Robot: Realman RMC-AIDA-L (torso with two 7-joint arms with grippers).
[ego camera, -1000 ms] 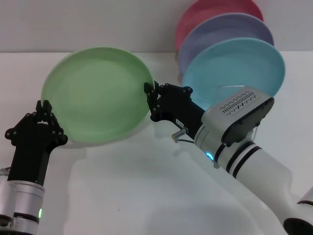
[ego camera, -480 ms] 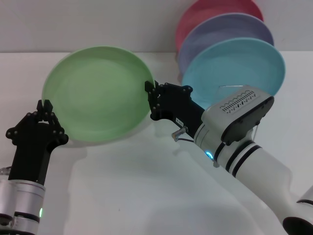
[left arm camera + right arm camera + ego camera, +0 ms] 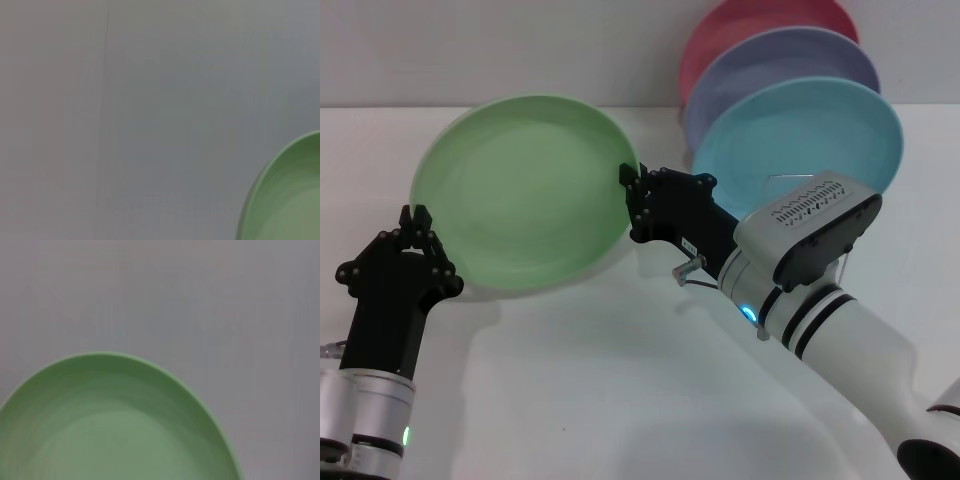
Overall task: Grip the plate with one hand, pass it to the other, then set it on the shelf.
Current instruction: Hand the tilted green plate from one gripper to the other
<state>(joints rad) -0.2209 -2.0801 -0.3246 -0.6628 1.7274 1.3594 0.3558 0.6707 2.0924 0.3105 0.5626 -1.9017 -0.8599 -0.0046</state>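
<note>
The plate hangs tilted above the worktop, face toward me, its right rim pinched in the right tool, whose arm reaches in from the lower right. The left tool pinches the lower-left rim, fingers nearly closed. The shelf, hidden under the standing blue plate, lies to the right, nearer the right arm.

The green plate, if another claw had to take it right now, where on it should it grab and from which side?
Probably the rim. The green plate is tilted up off the table, its hollow face toward the camera, and the right claw already pinches its right edge. The free upper edge, clear of both claws, suits a pinch from above, one finger on each face.
</note>
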